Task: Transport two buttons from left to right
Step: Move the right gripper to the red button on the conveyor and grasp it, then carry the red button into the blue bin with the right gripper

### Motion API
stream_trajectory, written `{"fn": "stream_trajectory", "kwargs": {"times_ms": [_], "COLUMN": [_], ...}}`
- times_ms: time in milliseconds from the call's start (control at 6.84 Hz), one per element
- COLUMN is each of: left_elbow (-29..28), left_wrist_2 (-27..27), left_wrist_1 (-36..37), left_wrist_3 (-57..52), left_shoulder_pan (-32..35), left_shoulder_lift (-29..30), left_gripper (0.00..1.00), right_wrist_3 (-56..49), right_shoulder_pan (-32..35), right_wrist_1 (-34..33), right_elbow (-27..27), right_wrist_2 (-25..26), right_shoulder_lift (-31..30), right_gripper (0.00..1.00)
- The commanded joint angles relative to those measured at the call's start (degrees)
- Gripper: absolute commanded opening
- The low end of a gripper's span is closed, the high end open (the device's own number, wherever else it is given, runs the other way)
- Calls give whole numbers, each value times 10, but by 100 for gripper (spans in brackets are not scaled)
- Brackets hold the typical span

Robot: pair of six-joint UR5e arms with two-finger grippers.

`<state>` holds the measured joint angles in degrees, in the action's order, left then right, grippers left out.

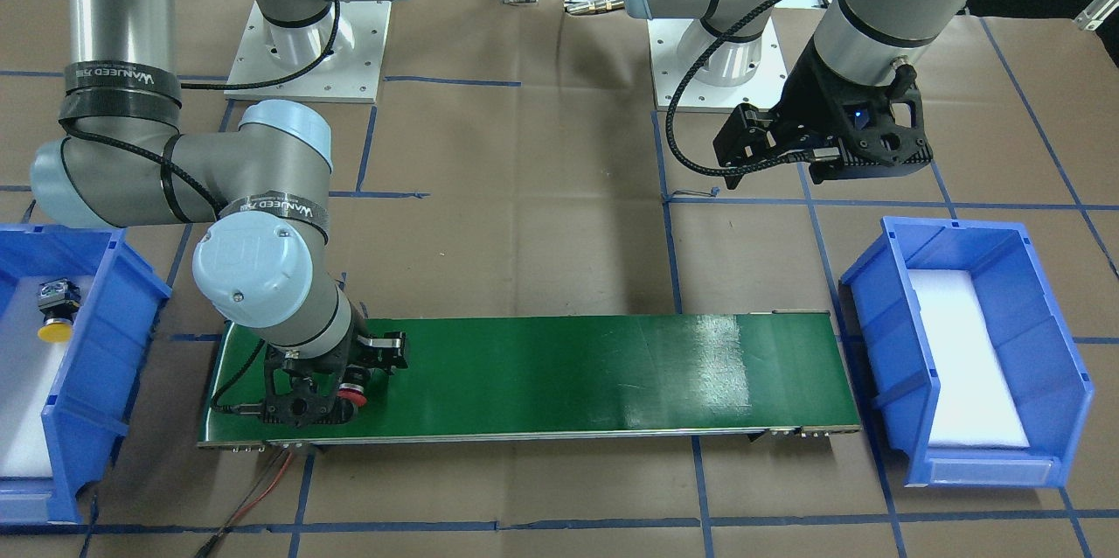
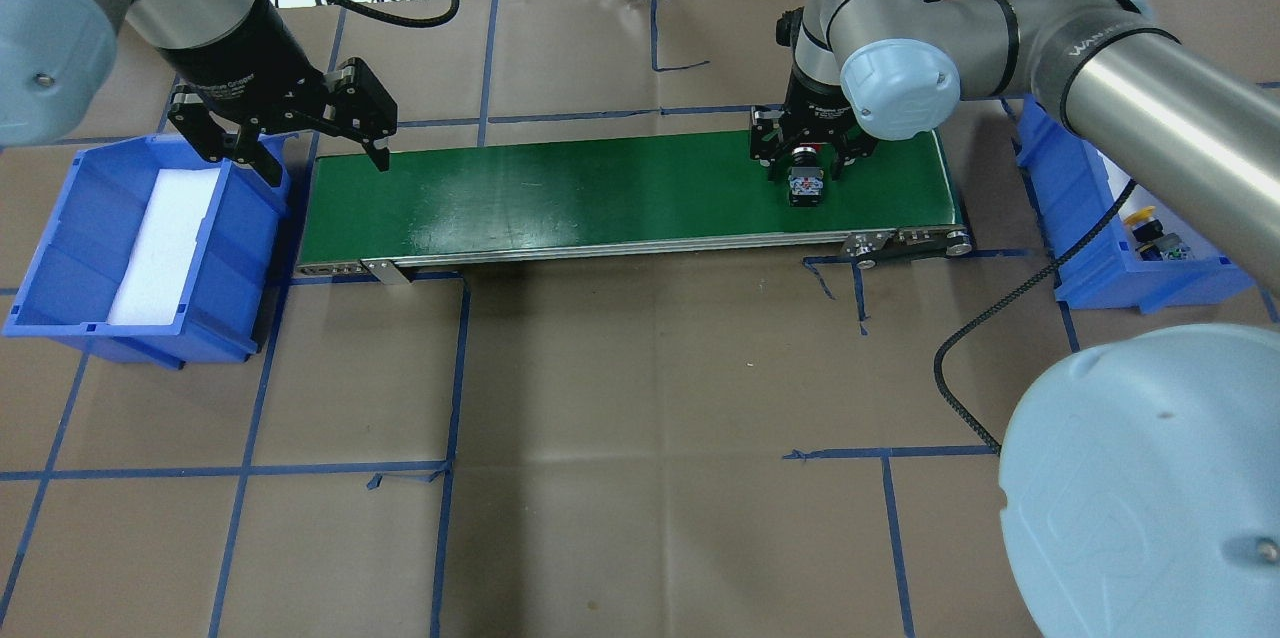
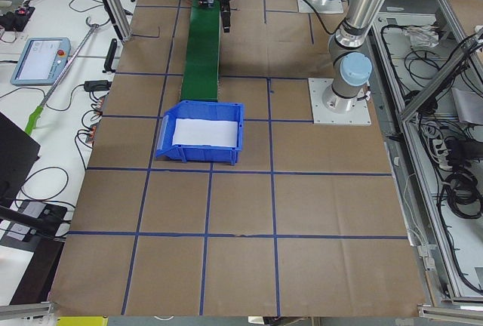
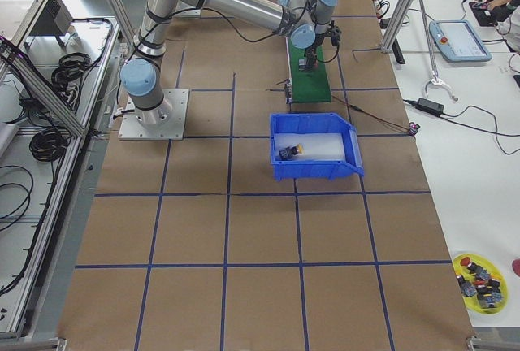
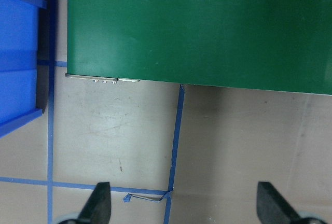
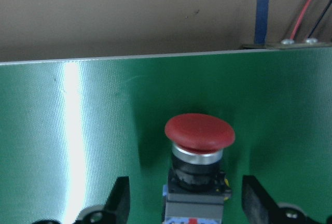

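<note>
Late stage: yellow button delivered, red one not yet. Red button [image 6: 199,133] lies on green conveyor belt [image 2: 600,188], at my right arm's end. Yellow button [image 1: 54,313] sits in blue bin [image 1: 96,339] beside that end. No button visible in far blue bin [image 2: 60,248].

My right fingers [image 6: 122,200] are spread, straddling red button's grey block, gap each side, no contact. My left fingers [image 5: 99,200] are spread too, hovering over surface just off belt's other end, holding nothing.

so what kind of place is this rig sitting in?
Most likely a robotics lab test cell, not a factory line: a table covered in brown paper with a blue tape grid, a short green conveyor between blue bins, and a teach pendant on the side bench.
</note>
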<state>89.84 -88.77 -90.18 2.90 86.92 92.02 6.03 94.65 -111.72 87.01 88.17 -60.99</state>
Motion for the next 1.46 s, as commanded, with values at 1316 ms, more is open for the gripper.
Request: {"fn": "stream_trajectory", "kwargs": {"times_ms": [1316], "left_elbow": [0], "left_wrist_2": [0], "left_wrist_1": [0], "left_wrist_3": [0], "left_shoulder_pan": [0], "left_shoulder_lift": [0], "left_gripper": [100], "right_wrist_3": [-273], "right_shoulder_pan": [-229], "right_wrist_1": [139], "right_elbow": [-150], "right_wrist_2": [11], "right_shoulder_lift": [-41], "right_gripper": [2]}}
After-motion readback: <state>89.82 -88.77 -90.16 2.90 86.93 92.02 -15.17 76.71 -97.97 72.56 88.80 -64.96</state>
